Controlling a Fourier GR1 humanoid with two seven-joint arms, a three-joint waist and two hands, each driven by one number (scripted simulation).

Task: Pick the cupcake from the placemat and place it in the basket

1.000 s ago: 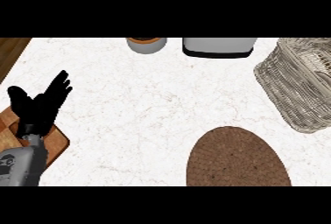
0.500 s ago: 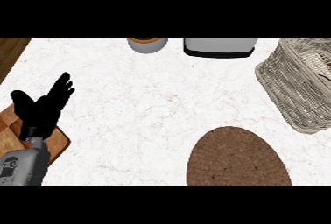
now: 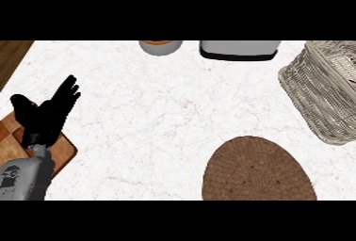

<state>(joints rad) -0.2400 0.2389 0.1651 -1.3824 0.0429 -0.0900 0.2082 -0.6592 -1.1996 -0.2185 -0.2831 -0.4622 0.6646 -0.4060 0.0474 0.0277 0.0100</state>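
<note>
A round brown woven placemat (image 3: 259,170) lies at the counter's lower right, and nothing stands on it. I see no cupcake anywhere. The pale wicker basket (image 3: 328,89) sits at the right edge, partly cut off by the view. My left hand (image 3: 47,114) rests open at the left edge, fingers pointing up and away, above a wooden board. My right hand does not show.
A wooden cutting board (image 3: 61,151) lies under my left forearm at the lower left. At the counter's far edge stand a grey bowl with orange contents (image 3: 160,45) and a grey-and-black appliance (image 3: 240,49). The white marble counter (image 3: 160,108) spreads between them.
The view has shifted slightly, so everything sits a little further right. My left hand keeps its open pose.
</note>
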